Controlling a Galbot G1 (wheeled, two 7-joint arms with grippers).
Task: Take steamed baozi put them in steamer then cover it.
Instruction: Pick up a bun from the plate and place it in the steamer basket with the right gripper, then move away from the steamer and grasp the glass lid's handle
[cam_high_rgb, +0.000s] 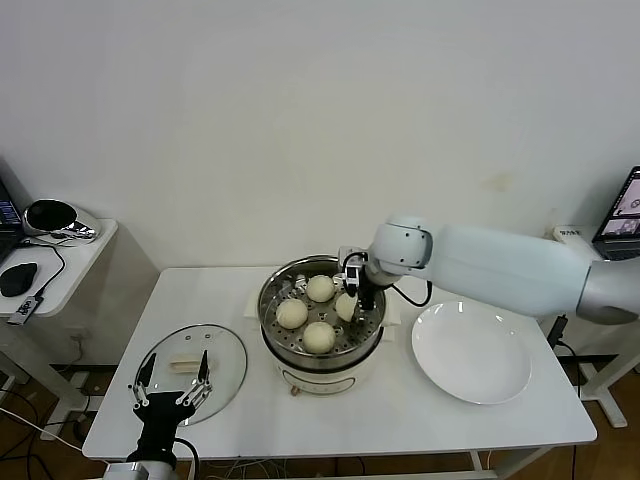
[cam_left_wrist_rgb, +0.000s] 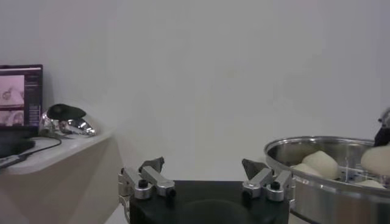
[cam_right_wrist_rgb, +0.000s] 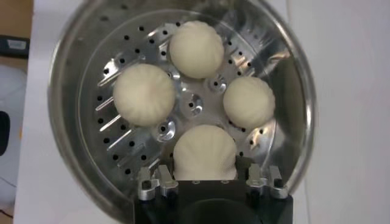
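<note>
The steamer (cam_high_rgb: 270, 300) stands mid-table, a shiny steel pot with a perforated tray (cam_right_wrist_rgb: 131, 146). Three baozi lie on the tray (cam_high_rgb: 320, 288) (cam_high_rgb: 292, 313) (cam_high_rgb: 319, 336). My right gripper (cam_high_rgb: 350, 298) reaches into the pot's right side, shut on a fourth baozi (cam_high_rgb: 345, 307). In the right wrist view that baozi (cam_right_wrist_rgb: 204, 152) sits between the fingers of the right gripper (cam_right_wrist_rgb: 206, 173), low over the tray beside the others (cam_right_wrist_rgb: 196, 49) (cam_right_wrist_rgb: 144, 95) (cam_right_wrist_rgb: 248, 101). My left gripper (cam_high_rgb: 170, 385) hangs open at the table's front left, holding nothing; the left wrist view shows this gripper (cam_left_wrist_rgb: 204, 167) and the pot (cam_left_wrist_rgb: 323, 189).
A round glass lid (cam_high_rgb: 215, 355) with a cream handle lies flat on the table left of the steamer, just beyond my left gripper. A white plate (cam_high_rgb: 470, 355) sits to the pot's right. A side desk (cam_high_rgb: 70, 260) with a mouse and headset stands at far left.
</note>
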